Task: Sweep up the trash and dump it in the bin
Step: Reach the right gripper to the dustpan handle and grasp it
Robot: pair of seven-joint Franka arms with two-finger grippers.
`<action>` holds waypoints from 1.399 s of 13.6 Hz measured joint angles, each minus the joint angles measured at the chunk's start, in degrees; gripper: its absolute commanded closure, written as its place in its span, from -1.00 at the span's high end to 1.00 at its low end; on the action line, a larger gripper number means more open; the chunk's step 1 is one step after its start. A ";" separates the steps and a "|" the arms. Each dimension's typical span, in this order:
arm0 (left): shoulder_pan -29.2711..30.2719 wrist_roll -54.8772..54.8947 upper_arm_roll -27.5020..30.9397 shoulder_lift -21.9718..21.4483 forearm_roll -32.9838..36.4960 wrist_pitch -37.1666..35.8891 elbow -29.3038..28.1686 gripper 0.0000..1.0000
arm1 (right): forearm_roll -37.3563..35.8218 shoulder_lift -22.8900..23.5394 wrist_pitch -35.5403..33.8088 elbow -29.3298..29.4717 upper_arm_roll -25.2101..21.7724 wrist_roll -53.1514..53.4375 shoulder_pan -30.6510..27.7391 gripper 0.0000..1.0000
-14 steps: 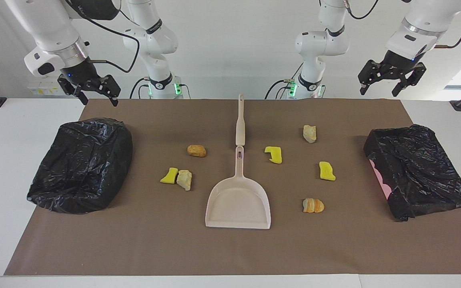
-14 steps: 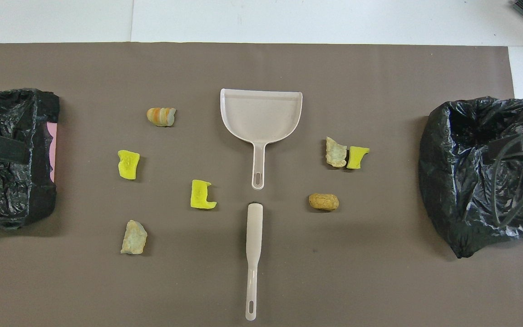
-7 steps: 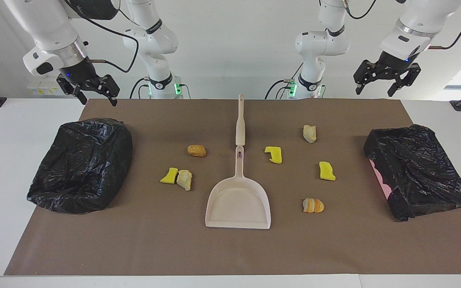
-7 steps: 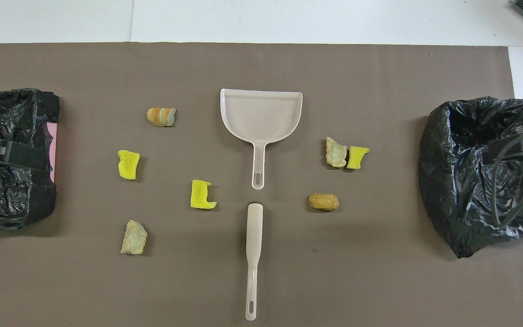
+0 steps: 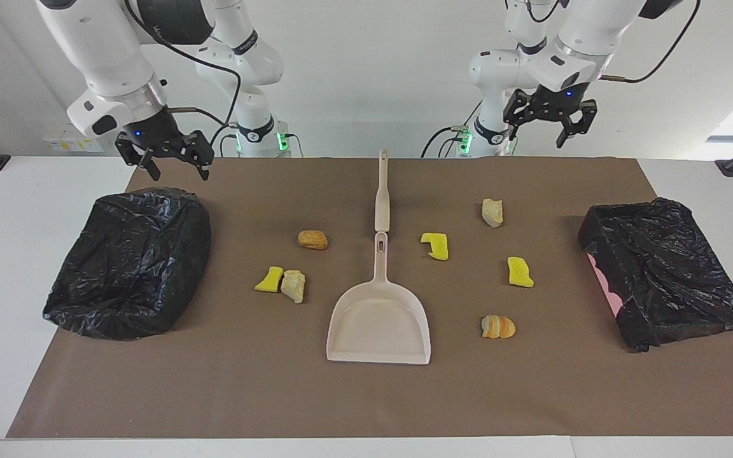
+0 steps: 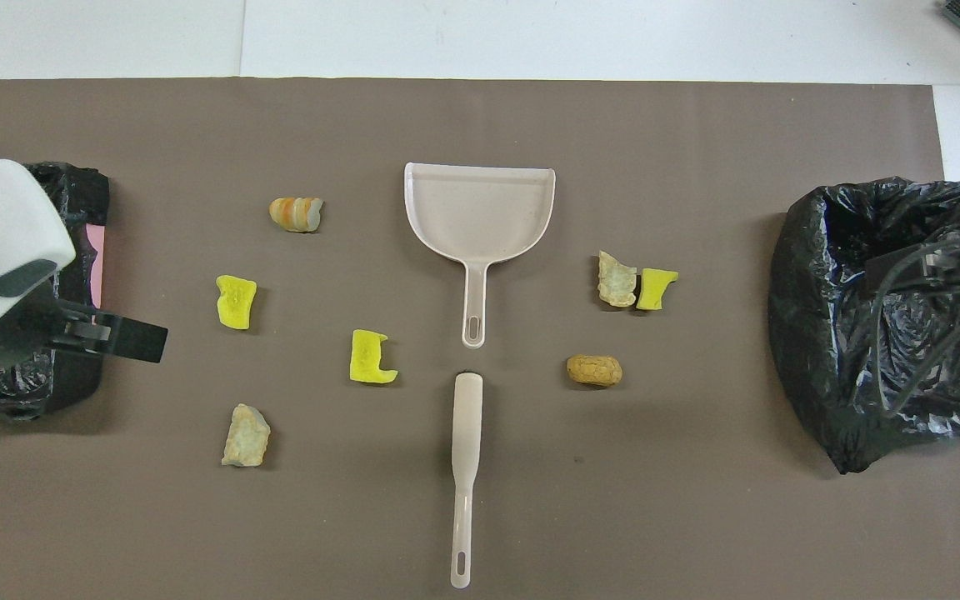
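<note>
A robotics lab, plainly: two white arms on pedestal bases (image 5: pixel 255 137) with green status lights glowing, black cables (image 5: pixel 204 114) looping off the wrists. The white surface (image 5: pixel 16 210) wears a plain brown mat (image 5: pixel 366 401), with bare white walls all around. A bin in a black bag (image 5: pixel 128 261) sits at each end, props laid out neatly between.

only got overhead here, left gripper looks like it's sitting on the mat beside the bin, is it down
observer: no, the left gripper hangs high above the mat and touches nothing.
operator: fingers open or shut
observer: open, with nothing between them.
operator: and the right gripper, i barely see it
observer: the right gripper is up in the air over the black bin at the right arm's end, open and empty.
</note>
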 measured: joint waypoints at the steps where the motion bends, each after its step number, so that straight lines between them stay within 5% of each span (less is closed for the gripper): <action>1: -0.02 -2.10 -2.60 -0.98 -0.24 0.85 -2.37 1.00 | 0.05 1.16 1.89 -0.05 0.06 0.46 1.50 1.00; 11: -0.07 -15.28 -25.53 -5.08 -12.06 18.92 -23.40 1.00 | 2.49 15.13 20.10 0.01 0.38 21.25 15.64 1.00; 19: -0.06 -22.72 -34.22 0.02 -13.24 34.98 -33.23 0.89 | 5.05 26.42 21.54 9.15 1.02 37.01 23.86 1.00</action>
